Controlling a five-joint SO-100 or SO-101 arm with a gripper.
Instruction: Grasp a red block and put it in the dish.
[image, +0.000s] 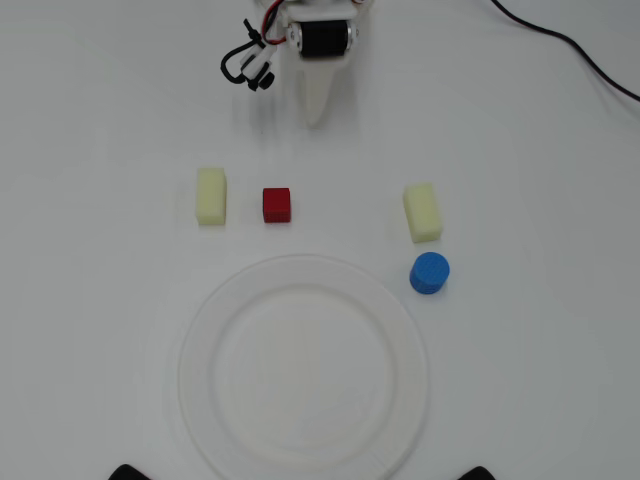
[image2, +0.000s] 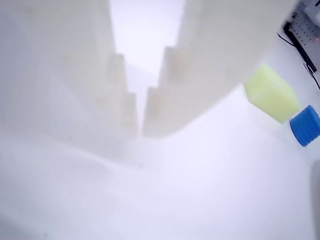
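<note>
A: Where is the red block (image: 277, 204)?

B: In the overhead view it sits on the white table (image: 100, 330), above the dish (image: 302, 366) and apart from its rim. A pale yellow block (image: 211, 195) lies just to its left, with a small gap between them.

A: And the gripper (image: 317, 118)?

B: It is at the top of the overhead view, its white tip pointing down toward the blocks, well apart from the red block. A black motor (image: 324, 38) sits above the tip, with looped black cables (image: 243, 65) to the left.

A: Are the fingers apart?

B: Almost not. In the wrist view the two white fingers (image2: 170, 80) fill the upper frame with only a narrow slit between them near the tips, and nothing is held there.

A: What else is on the table?

B: A second pale yellow block (image: 422, 211) lies on the right in the overhead view, and a blue cylinder (image: 429, 273) stands just below it, near the dish's rim. The wrist view shows both at its right edge. The dish holds nothing.
</note>
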